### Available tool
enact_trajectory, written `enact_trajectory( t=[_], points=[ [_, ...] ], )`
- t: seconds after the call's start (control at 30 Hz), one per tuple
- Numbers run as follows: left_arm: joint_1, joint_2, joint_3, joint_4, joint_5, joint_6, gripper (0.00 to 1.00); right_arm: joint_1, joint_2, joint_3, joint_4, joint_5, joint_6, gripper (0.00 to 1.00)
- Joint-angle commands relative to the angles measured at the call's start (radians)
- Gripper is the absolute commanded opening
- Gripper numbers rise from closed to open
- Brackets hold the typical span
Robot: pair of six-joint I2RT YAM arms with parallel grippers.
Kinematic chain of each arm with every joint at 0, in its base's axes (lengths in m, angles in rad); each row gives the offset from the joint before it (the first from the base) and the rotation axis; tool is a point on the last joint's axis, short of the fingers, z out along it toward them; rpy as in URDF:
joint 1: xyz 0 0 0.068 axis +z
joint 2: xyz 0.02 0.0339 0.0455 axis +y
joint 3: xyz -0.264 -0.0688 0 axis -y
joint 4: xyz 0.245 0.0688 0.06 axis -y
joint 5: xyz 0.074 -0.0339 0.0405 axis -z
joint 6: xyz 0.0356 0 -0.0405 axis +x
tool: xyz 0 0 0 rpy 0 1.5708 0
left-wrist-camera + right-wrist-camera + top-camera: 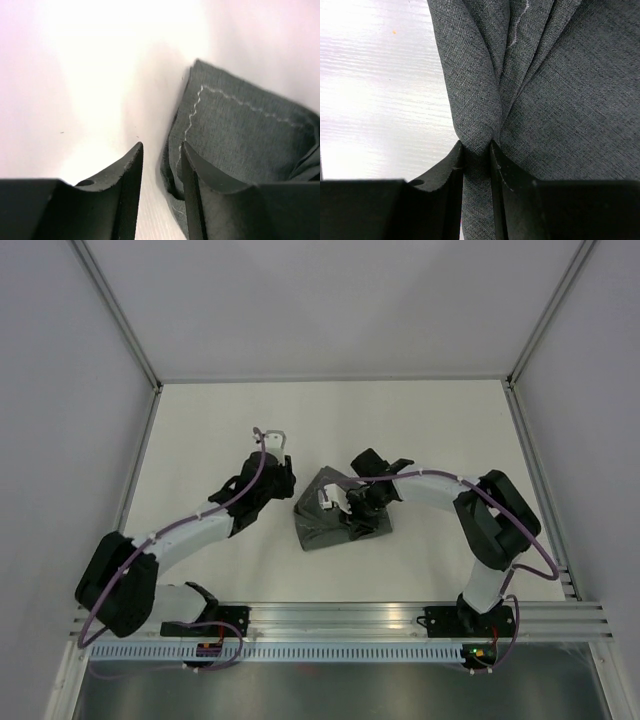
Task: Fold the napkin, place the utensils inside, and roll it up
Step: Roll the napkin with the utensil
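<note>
Two claws: the right claw (477,146) pinches a gathered ridge of the napkin (322,525), bunched centrally on the tabletop (420,430); the left claw (161,150), slightly spread and empty, sits beside its edge. Advisable: draw it flat before folding.

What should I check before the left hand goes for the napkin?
1. Right hand grips the napkin: ok, fabric pinched between its fingers.
2. Left hand free: ok, nothing between its fingers.
3. Napkin edge inside left hand: not ok, it lies beside one finger.
4. Napkin flat: not ok, bunched into folds.
5. Utensils in sight: not ok, none show.
</note>
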Motion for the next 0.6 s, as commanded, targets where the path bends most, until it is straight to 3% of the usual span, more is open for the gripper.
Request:
enact_trajectory(
  t=[0.0, 0.1, 0.17, 0.27, 0.43, 0.57],
  points=[
    [-0.001, -0.178, -0.138, 0.166, -0.195, -0.079, 0.42, -0.043, 0.128, 0.050, -0.165, -0.036, -0.059, 0.00],
    [-0.003, -0.355, -0.239, 0.288, -0.164, -0.062, 0.45, -0.058, 0.185, 0.114, -0.217, -0.049, -0.071, 0.00],
    [-0.004, -0.455, -0.302, 0.376, -0.118, -0.010, 0.60, -0.063, 0.225, 0.157, -0.245, -0.056, -0.071, 0.00],
    [-0.050, -0.522, -0.330, 0.392, -0.088, 0.099, 0.62, -0.069, 0.276, 0.214, -0.282, -0.056, -0.071, 0.00],
    [-0.188, -0.542, -0.393, 0.518, -0.125, 0.356, 0.61, -0.078, 0.366, 0.326, -0.375, -0.068, -0.071, 0.00],
    [-0.326, -0.483, -0.427, 0.566, -0.154, 0.480, 0.63, -0.083, 0.449, 0.398, -0.435, -0.083, -0.060, 0.01]
  ],
)
